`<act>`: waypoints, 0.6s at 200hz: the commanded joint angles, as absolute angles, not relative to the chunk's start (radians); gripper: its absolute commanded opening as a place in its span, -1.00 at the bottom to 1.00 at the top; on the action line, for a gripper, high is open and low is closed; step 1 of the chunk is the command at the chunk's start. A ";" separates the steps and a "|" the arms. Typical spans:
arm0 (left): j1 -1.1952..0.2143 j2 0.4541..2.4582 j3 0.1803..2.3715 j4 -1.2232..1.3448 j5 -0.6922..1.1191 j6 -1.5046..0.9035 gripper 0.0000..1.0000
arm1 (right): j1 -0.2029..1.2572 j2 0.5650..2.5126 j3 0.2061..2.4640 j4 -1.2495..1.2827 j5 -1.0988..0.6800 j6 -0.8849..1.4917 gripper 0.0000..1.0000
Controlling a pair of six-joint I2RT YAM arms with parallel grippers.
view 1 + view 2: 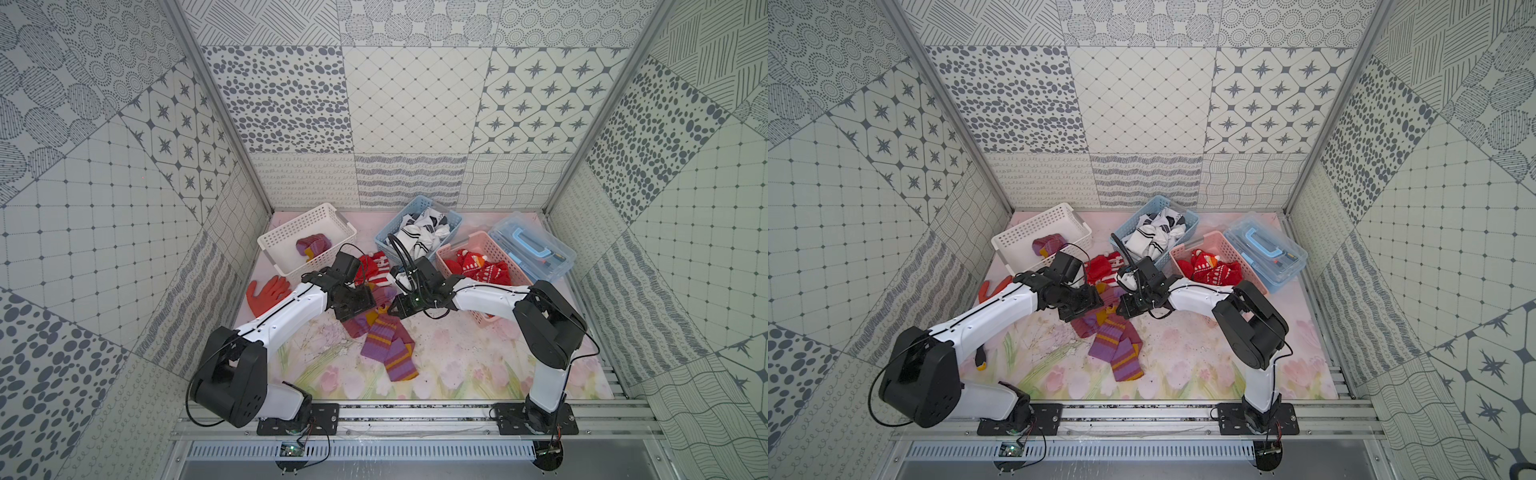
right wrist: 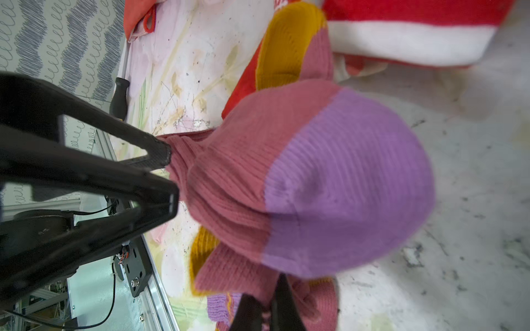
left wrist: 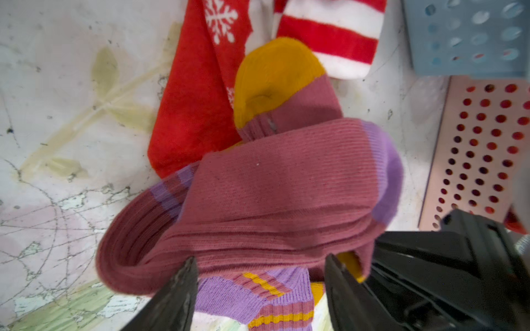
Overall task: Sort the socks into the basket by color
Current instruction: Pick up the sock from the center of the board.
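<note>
A mauve sock with a purple toe hangs bunched between my two grippers. My right gripper is shut on its fabric. My left gripper is open, one finger on each side of the same mauve sock. Below lie more purple-mauve striped socks on the mat. Red socks with white stripes and snowflakes lie just behind the grippers. The white basket holds a purple sock. White patterned socks fill the blue basket, and red socks lie in the pink basket.
An orange glove lies left of the left arm. A clear box with a blue handle stands at the back right. A screwdriver lies near the left wall. Patterned walls close in three sides.
</note>
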State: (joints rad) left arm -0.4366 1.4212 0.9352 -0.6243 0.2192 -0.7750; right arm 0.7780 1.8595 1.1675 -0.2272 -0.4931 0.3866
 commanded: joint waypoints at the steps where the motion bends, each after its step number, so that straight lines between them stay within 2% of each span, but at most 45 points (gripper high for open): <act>1: -0.434 1.458 0.918 -0.671 0.182 -0.750 0.40 | 0.773 1.806 1.166 -0.205 -0.500 0.397 -1.00; 120: -0.458 1.527 0.902 -0.765 0.029 -0.763 0.46 | 0.708 1.745 1.110 -0.222 -0.505 0.416 -1.00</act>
State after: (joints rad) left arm -0.4477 1.5127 0.9066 -0.6739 0.1234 -0.7658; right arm 0.7242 1.7805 1.1313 -0.2386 -0.5003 0.4072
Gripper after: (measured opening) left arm 0.727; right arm 0.068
